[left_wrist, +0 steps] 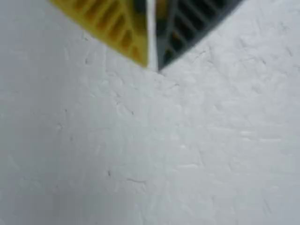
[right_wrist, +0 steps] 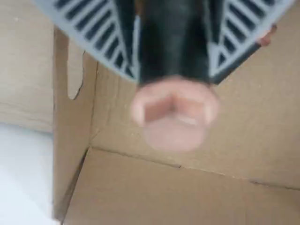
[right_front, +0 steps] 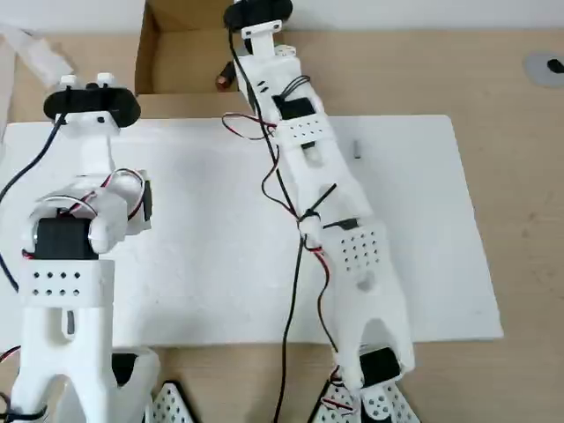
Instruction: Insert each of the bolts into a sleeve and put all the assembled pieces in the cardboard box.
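While right gripper point(right_wrist: 172, 70) clamped bolt point(right_wrist: 173, 112) over box point(right_front: 185, 62) at upper left, left gripper point(left_wrist: 153, 58) pinched together above pad point(left_wrist: 187, 154)

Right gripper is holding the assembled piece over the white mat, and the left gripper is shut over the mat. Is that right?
Not quite. The right gripper holds the assembled piece over the cardboard box, not the white mat; the right wrist view shows it. The left gripper is shut over the mat, as you said.
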